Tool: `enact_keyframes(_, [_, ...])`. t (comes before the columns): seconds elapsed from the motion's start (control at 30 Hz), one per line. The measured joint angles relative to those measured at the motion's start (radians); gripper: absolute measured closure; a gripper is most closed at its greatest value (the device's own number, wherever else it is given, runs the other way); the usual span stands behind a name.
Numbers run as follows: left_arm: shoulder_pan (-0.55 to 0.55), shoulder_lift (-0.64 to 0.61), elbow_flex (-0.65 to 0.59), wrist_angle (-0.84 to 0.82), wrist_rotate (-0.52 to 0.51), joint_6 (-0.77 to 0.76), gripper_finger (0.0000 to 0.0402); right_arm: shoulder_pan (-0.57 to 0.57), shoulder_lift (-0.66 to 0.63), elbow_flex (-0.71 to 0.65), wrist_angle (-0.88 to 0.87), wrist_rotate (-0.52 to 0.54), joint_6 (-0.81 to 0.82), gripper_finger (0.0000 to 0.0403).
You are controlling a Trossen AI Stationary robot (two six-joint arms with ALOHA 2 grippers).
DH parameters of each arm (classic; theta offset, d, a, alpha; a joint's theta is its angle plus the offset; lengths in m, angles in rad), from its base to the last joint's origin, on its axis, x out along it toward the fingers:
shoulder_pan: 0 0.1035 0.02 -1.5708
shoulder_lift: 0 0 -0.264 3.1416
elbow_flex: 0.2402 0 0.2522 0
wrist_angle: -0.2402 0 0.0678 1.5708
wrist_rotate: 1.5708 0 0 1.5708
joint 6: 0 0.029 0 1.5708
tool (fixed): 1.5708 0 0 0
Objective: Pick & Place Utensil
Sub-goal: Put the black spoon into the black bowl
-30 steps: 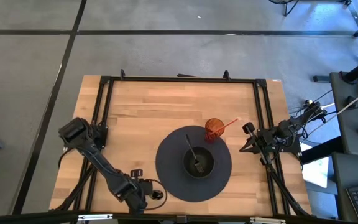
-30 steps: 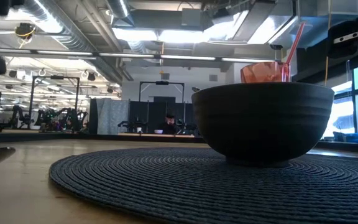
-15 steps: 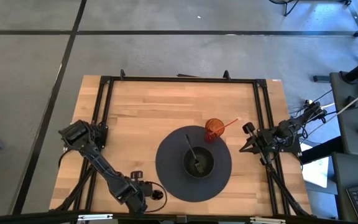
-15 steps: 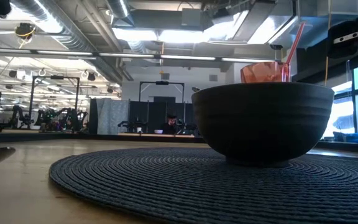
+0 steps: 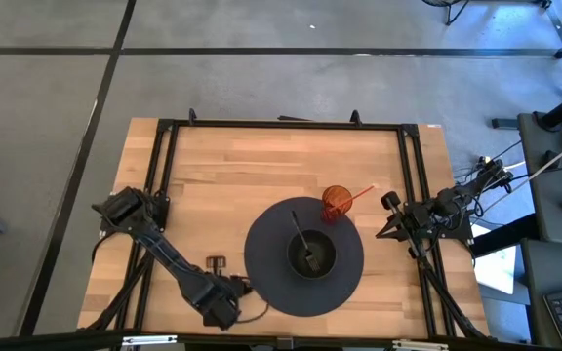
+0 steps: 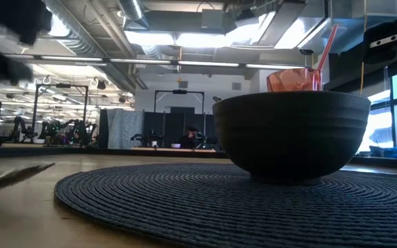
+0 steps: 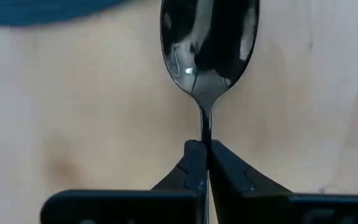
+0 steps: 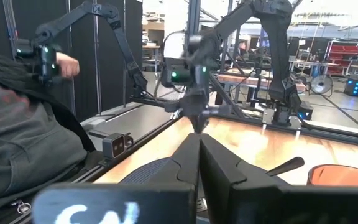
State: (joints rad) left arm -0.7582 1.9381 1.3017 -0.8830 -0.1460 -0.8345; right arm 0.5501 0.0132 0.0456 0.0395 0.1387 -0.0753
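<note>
A dark shiny spoon (image 7: 209, 43) is over the wood close to the near left rim of the round dark placemat (image 5: 261, 263), and my left gripper (image 7: 204, 148) is shut on it. In the high view that gripper (image 5: 224, 304) is near the table's front edge. The spoon (image 6: 16, 176) shows as a blurred streak in the low view. A dark bowl (image 5: 311, 255) on the mat has another utensil (image 5: 301, 234) leaning in it. My right gripper (image 8: 199, 146) waits shut at the table's right edge (image 5: 398, 219). My left gripper pinches the spoon's thin handle (image 7: 206, 127) just behind its bowl, between the two fingertips (image 7: 194, 158). The fingers come from above, pointing down. The spoon's bowl sticks out beyond the fingertips over the wood. I cannot tell whether it is clear of the table.
An orange cup (image 5: 337, 203) with a red straw stands at the mat's far edge, behind the bowl. A black frame (image 5: 281, 125) runs round the tabletop. Bare wood (image 5: 222, 185) lies left of and beyond the mat. A person (image 8: 23, 149) is beside the table.
My left gripper has shifted a little toward the placemat and its wrist has turned. In the low view the spoon at the left, a dark flat shape before, now shows as a blurred streak slanting up toward the mat.
</note>
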Motion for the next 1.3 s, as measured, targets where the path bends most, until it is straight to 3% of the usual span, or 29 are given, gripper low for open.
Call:
enact_keyframes(0.2, [0.02, -0.009, 0.288, -0.385, -0.14, 0.011, 0.0398, 0.0, 0.0, 0.0, 0.0, 0.0, 0.0, 0.0389])
enact_keyframes(0.37, [0.089, -0.016, 0.476, -0.544, -0.305, 0.088, 0.0398, 0.0, 0.0, 0.0, 0.0, 0.0, 0.0, 0.0389])
enact_keyframes(0.6, [0.224, -0.002, 0.503, -0.535, -0.498, 0.356, 0.0398, 0.0, 0.0, 0.0, -0.009, 0.0, -0.002, 0.0389])
enact_keyframes(0.87, [0.343, 0.104, 0.509, -0.321, -0.518, 0.776, 0.0398, 0.0, 0.0, 0.0, -0.019, 0.0, -0.015, 0.0389])
enact_keyframes(0.93, [0.356, 0.153, 0.546, -0.313, -0.54, 0.872, 0.0398, 0.0, 0.0, 0.0, -0.023, 0.0, -0.015, 0.0389])
enact_keyframes(1.13, [0.336, 0.318, 0.746, -0.316, -0.785, 1.182, 0.0398, 0.0, 0.0, 0.0, -0.026, -0.001, -0.009, 0.0389])
enact_keyframes(1.3, [0.31, 0.428, 0.901, -0.307, -0.895, 1.487, 0.0398, 0.0, 0.0, 0.0, -0.031, -0.001, -0.01, 0.0389])
